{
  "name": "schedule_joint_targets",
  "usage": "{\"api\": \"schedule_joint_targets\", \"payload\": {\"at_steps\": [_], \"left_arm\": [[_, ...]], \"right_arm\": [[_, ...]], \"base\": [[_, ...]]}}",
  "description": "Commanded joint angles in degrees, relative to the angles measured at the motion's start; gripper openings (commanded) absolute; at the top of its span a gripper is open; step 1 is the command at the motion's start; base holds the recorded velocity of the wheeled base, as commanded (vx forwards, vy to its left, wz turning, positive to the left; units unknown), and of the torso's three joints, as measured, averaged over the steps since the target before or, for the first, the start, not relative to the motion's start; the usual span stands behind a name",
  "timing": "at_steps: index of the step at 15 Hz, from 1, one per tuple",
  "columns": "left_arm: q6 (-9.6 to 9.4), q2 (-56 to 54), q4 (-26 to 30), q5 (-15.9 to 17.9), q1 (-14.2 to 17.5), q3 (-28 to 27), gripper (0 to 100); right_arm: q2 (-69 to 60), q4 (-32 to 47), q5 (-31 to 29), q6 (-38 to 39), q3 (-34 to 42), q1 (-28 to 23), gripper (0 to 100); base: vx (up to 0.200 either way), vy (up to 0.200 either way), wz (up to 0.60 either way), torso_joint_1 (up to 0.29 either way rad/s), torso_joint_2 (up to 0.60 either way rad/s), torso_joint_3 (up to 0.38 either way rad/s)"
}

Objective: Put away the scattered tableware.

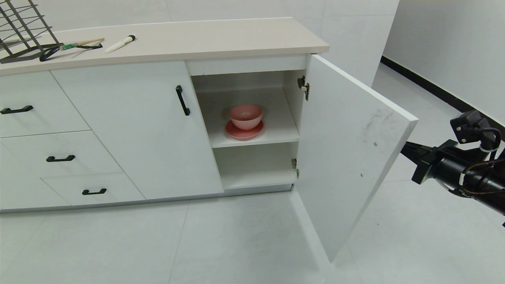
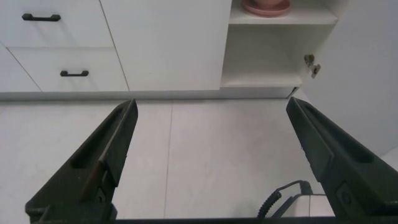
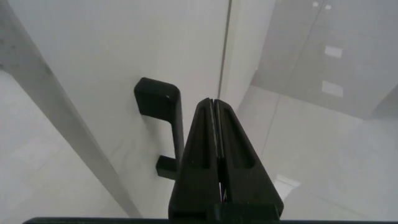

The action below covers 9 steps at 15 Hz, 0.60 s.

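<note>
Kitchen cupboard with the robot's two arms, read from left to right. On the counter [image 1: 217, 37], at its far left, stand a wire rack [image 1: 19, 35] and, just beside it, scissors [image 1: 51, 51], a wooden-handled tool [image 1: 85, 42] and a white knife [image 1: 120, 43], all lying flat with their long axes roughly along the counter's length. Below are drawers and a closed door. In the open compartment a pink bowl [image 1: 246, 116] sits on a pink plate [image 1: 244, 133] on the upper shelf [image 1: 280, 126]; the lower shelf holds nothing visible. The open door [image 1: 347, 157] swings out towards the robot's right.

The left gripper [image 2: 211, 106] hangs low above the floor facing the cupboard, jaws spread wide and holding nothing; the plate lies ahead of it and higher. The right gripper [image 3: 214, 124] is on the outer face of the open door, its jaws pressed together with nothing between them. The black door handle [image 3: 165, 118] stands upright, just beside the closed fingers [image 3: 202, 143]; whether they touch cannot be told.

The bowl and plate appear already put away, while the counter items lie well apart from both arms. If the door is to be swung next, the right arm is the nearer, and the handle's upright axis beside its fingers is the governing relation.
</note>
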State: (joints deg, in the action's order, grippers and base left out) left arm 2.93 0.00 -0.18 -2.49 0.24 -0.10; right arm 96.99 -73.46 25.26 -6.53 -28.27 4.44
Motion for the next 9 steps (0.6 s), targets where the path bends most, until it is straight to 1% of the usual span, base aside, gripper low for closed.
{"api": "schedule_joint_targets", "payload": {"at_steps": [1,5,9], "left_arm": [[0.06,0.0,0.0,-0.1,0.0,0.0,100],[0.15,0.0,-0.1,-0.1,0.0,0.0,100],[0.15,0.0,0.0,-0.1,0.0,0.0,100]], "right_arm": [[1.4,-0.2,0.1,-0.1,-1.0,0.6,0],[3.0,-0.2,0.0,-0.1,-3.5,0.7,0],[2.9,-0.3,0.1,-0.1,-4.0,1.9,0]], "base": [[0.000,0.000,0.00,0.000,0.00,0.000],[0.000,0.000,0.00,0.000,0.00,0.000],[0.000,0.000,0.00,0.000,0.00,0.000]]}}
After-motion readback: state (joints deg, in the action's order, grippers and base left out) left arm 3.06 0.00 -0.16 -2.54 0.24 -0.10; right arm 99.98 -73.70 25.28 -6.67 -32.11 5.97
